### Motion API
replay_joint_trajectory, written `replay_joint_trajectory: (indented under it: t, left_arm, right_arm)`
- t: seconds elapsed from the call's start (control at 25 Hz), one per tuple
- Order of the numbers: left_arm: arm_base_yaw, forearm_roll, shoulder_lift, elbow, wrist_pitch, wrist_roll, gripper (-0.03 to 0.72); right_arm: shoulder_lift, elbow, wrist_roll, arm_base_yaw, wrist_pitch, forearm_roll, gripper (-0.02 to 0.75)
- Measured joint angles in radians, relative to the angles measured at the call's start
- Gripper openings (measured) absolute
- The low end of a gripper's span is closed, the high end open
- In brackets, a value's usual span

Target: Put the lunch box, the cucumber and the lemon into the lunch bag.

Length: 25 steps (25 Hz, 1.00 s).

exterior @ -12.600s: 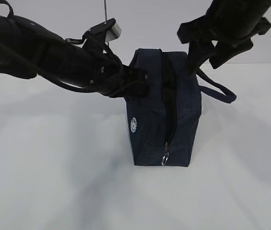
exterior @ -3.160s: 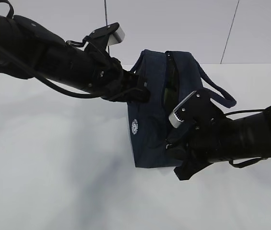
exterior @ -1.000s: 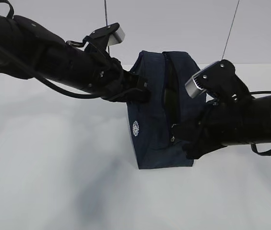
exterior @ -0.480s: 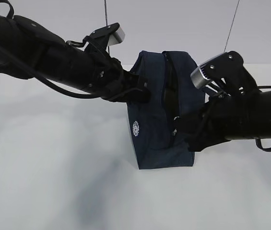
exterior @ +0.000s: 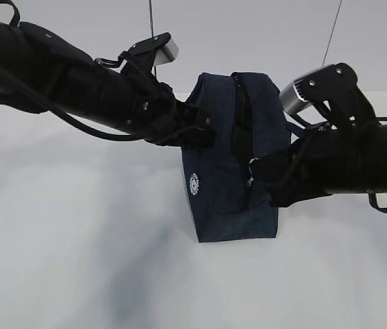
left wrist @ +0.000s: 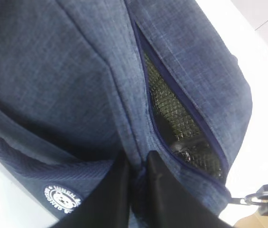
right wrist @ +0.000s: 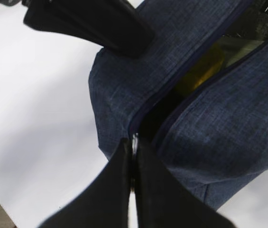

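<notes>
The left tool is clenched on a fold of fabric at the upper side of the boxy dark navy fabric lunch bag, and the right tool is pinched closed on the metal zipper pull at the bag's near face. The bag stands on the white worktop between the two tools, its zipper partly parted. Just ahead of the right tool's tips, the right wrist view looks into the gap and shows something bright yellow, the lumpy lemon, with a pale green surface beyond it; the exterior view shows only a dark slit there. The left wrist view shows silvery lining inside the opening and a metal ring at the far end of the zipper. Just beside the left tool sits a small round white logo with ringed lettering too small to read.
</notes>
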Motion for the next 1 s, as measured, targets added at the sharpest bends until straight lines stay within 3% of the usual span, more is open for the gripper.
replay_joint_trajectory:
  t: [0.52,0.6,0.72,0.8,1.0]
  left_arm:
    - [-0.001,0.000,0.000,0.000,0.000,0.000,0.085]
    - [-0.001,0.000,0.000,0.000,0.000,0.000,0.137]
    - [-0.001,0.000,0.000,0.000,0.000,0.000,0.319]
    - [-0.001,0.000,0.000,0.000,0.002,0.000,0.396]
    - [-0.001,0.000,0.000,0.000,0.028,0.000,0.438]
  right_arm:
    - [-0.041,-0.013,0.002,0.000,-0.005,0.077,0.000]
    - [-0.041,-0.015,0.004,0.000,-0.005,0.079,0.000]
    - [-0.041,-0.015,0.004,0.000,-0.007,0.082,0.000]
    - [-0.041,-0.015,0.004,0.000,-0.008,0.082,0.000]
    - [-0.041,-0.015,0.004,0.000,-0.008,0.082,0.000]
